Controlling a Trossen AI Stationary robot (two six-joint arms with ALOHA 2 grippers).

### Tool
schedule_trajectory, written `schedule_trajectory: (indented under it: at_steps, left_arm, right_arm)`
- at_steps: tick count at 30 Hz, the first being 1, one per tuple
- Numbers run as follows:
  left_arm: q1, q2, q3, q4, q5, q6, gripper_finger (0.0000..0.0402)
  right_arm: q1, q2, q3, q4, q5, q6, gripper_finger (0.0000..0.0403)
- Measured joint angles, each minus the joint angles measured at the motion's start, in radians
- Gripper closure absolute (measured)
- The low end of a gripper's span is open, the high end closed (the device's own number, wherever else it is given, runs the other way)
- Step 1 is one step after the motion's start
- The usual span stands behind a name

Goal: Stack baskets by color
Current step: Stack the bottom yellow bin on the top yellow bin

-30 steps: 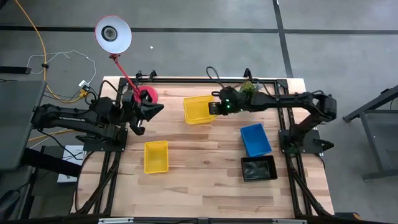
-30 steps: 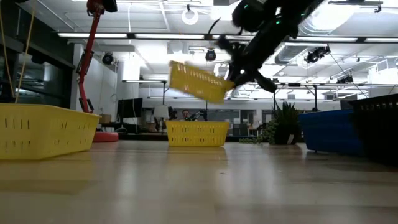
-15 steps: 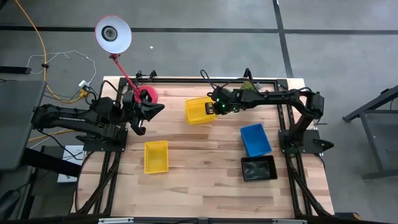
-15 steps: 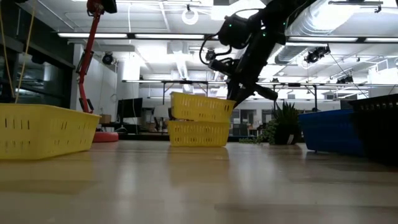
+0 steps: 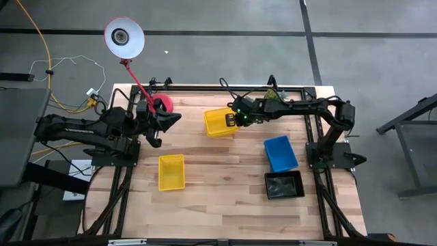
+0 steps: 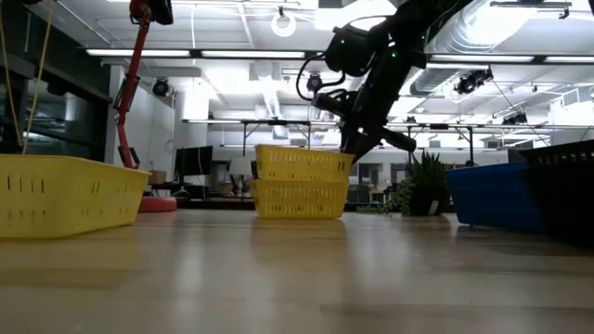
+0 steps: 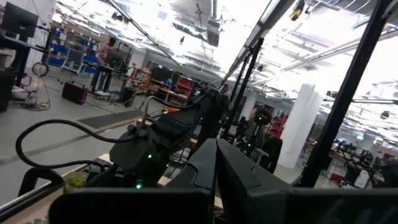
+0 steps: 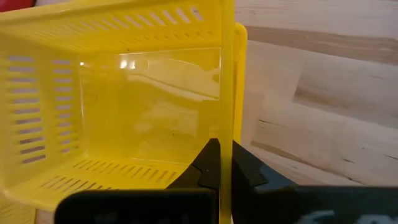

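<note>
A yellow basket [image 5: 218, 120] sits nested in a second yellow basket [image 6: 297, 199] at the table's far middle. My right gripper [image 8: 227, 163] is shut on the upper basket [image 6: 302, 162] and shows at its right end in the high view [image 5: 238, 119]. A third yellow basket [image 5: 171, 171] rests flat on the table nearer the front left. A blue basket [image 5: 280, 152] and a black basket [image 5: 284, 185] lie on the right. My left gripper [image 5: 169, 120] hangs shut and empty above the table's left side, beside the lamp's base. My right gripper pinches the upper yellow basket's right-hand end wall [image 8: 227, 118], one finger [image 8: 208, 163] inside the basket and one outside. The fingers slant down from the table's right. The basket sits level, nested in the lower yellow basket.
A lamp with a red base [image 5: 162, 104] and a white head [image 5: 123, 37] stands at the far left. A small green plant [image 5: 273, 96] sits at the far edge behind my right arm. Bare wood lies in the table's middle and along its near edge.
My right gripper has come down and slightly toward the table's left with the yellow basket. The basket hung tilted above the other yellow one a second ago; it now sits level, nested in it.
</note>
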Motion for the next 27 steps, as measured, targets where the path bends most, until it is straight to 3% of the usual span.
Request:
schedule_trajectory:
  at_steps: [17,21,27]
  left_arm:
    - [0.0,0.0,0.0,-0.013,-0.01,0.0,0.0401]
    - [0.0,0.0,0.0,-0.013,-0.01,0.0,0.0401]
    - [0.0,0.0,0.0,-0.015,-0.01,-0.001,0.0401]
  right_arm:
    - [0.0,0.0,0.0,0.0,-0.001,-0.015,0.0398]
    - [0.0,0.0,0.0,0.001,0.012,-0.004,0.0365]
    - [-0.005,-0.004,0.0,0.0,0.031,-0.023,0.0276]
